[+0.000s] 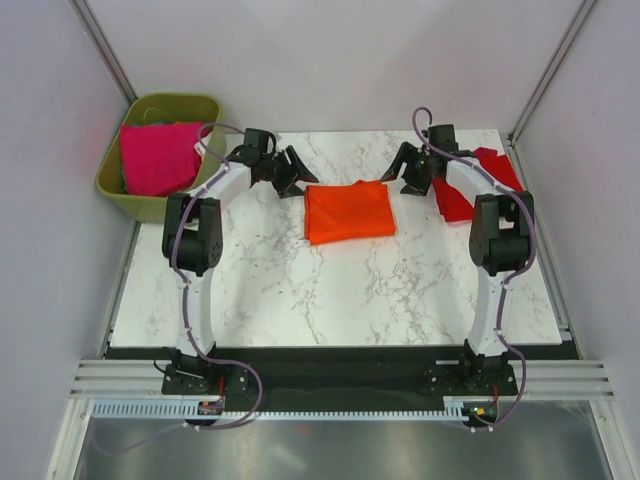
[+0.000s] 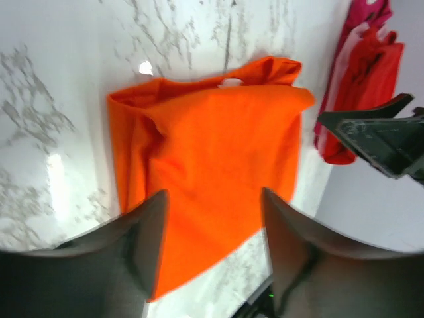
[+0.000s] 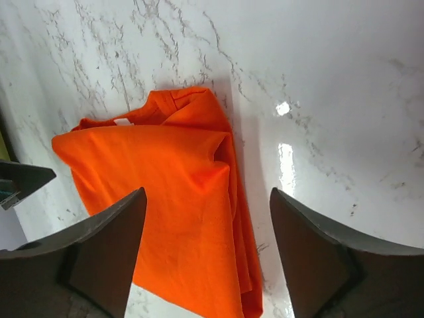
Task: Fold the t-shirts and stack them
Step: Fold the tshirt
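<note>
The orange t-shirt (image 1: 348, 210) lies folded into a rough square on the marble table, between both arms. It also shows in the left wrist view (image 2: 212, 165) and the right wrist view (image 3: 172, 199). My left gripper (image 1: 296, 178) is open and empty just left of its far left corner. My right gripper (image 1: 402, 170) is open and empty just right of its far right corner. The red t-shirt (image 1: 470, 185) lies at the table's right edge, partly under the right arm, and shows in the left wrist view (image 2: 361, 79). The magenta t-shirt (image 1: 158, 155) lies in the bin.
An olive-green plastic bin (image 1: 118, 185) stands on the table's far left corner. The white marble table (image 1: 330, 290) stretches toward the arm bases. Grey walls close in the back and sides.
</note>
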You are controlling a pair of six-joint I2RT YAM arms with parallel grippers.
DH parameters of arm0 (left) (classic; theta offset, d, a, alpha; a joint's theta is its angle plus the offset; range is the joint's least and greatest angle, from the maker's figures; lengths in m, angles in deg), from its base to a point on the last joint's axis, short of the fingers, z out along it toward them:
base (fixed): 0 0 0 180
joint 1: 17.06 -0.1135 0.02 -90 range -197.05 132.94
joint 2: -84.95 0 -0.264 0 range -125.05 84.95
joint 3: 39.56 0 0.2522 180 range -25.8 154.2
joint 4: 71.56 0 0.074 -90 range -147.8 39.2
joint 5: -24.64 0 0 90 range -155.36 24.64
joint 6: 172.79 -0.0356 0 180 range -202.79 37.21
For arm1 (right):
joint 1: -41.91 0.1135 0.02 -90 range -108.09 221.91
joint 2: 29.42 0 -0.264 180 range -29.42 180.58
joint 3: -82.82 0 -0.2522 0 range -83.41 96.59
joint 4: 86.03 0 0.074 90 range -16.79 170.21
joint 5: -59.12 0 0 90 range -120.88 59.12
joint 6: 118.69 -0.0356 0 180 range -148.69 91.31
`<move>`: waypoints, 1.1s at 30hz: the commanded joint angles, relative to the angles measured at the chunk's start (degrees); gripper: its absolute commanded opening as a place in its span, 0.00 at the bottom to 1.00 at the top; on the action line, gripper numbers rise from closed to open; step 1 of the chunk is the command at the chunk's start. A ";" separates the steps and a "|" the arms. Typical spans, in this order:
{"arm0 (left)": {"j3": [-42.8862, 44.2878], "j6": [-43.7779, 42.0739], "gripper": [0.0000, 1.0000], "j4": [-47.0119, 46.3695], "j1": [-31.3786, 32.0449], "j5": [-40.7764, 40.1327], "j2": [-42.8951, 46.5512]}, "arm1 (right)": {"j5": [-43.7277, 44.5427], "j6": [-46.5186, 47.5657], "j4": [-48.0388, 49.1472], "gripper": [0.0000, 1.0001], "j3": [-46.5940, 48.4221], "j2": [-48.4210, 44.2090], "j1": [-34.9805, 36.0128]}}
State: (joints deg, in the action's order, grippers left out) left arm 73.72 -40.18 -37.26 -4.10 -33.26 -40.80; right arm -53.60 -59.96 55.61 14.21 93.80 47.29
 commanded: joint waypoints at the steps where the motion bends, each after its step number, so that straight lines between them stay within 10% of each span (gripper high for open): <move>1: 4.54 -0.77 0.77 -0.14 -0.38 0.95 -1.42 | 2.59 0.24 5.16 0.84 1.26 -2.09 -0.29; 14: -12.59 -5.08 0.82 -5.77 0.85 -7.92 8.60 | -0.75 4.99 12.56 0.60 -10.96 -4.31 -0.20; 33: -5.93 -3.24 0.71 -6.47 1.64 -9.33 -1.16 | -1.36 4.11 14.14 0.54 -1.92 7.56 1.56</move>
State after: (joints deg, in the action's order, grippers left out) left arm 64.65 -42.71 -42.53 -2.68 -41.41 -40.67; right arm -54.58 -55.96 68.79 9.36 99.06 48.08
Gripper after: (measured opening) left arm 0.710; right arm 0.537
